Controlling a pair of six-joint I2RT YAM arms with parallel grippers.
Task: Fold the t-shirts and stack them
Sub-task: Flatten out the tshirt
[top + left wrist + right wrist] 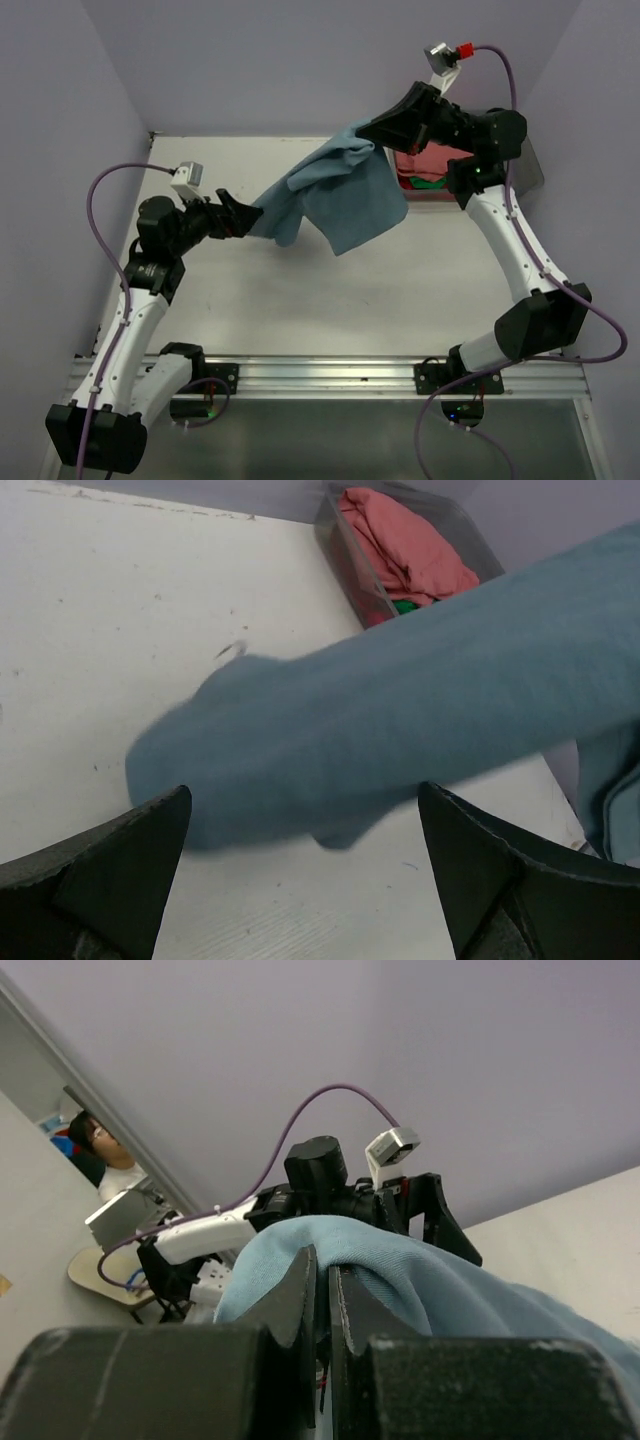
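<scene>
A slate-blue t-shirt (340,195) hangs in the air over the back of the table, stretched from upper right down to the left. My right gripper (368,128) holds its top end; in the right wrist view the fingers (300,1285) are shut on a fold of the blue t-shirt (420,1270). My left gripper (252,213) sits at the shirt's low left end. It is open, and the blue cloth (400,710) hangs just ahead of its spread fingertips (165,815) without being pinched. A salmon-pink t-shirt (405,545) and a bit of green t-shirt (404,606) lie in a bin.
The clear bin (420,185) stands at the table's back right, under the right arm. Purple walls close in the table (300,300) at the back and both sides. A metal rail (330,372) with both arm bases runs along the near edge.
</scene>
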